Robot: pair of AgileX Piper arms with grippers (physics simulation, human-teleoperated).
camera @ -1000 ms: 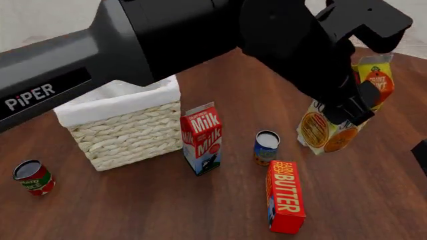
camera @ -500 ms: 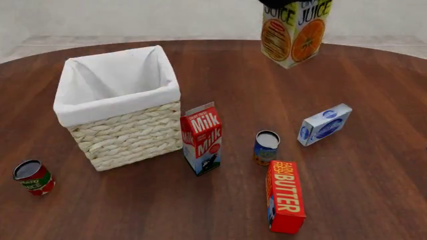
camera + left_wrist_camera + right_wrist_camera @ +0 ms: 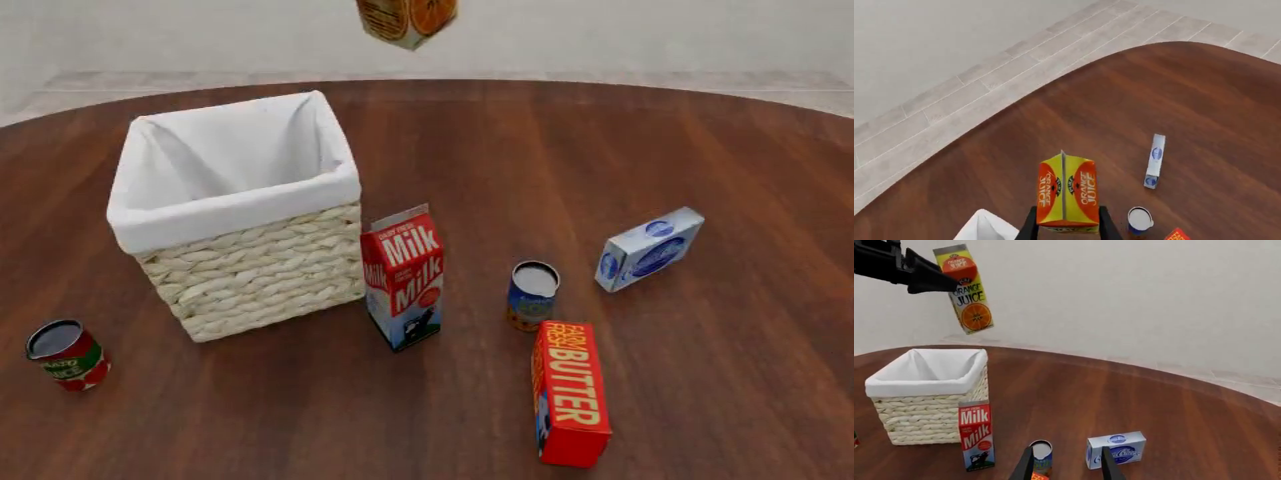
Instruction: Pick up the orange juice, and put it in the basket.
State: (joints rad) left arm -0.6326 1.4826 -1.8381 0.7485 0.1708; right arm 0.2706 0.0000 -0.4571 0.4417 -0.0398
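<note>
Up and leftward goes the juice (image 3: pixel 406 20) since half a second ago, now high in the air at about one o'clock from the basket (image 3: pixel 254 265), clamped in the left gripper (image 3: pixel 1066 226). Right gripper (image 3: pixel 1064 465) idles, fingers apart. Lowering remains.

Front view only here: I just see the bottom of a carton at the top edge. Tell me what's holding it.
Observer: The left gripper is shut on the yellow-and-orange gable-top orange juice carton, clamping it from both sides.
Operator: Tell me how it hangs.
Observer: Tilted, gripped near its gable end, well above the rim of the pale wicker basket with white lining.
Operator: Report the right gripper.
Observer: The right gripper is open and holds nothing.
</note>
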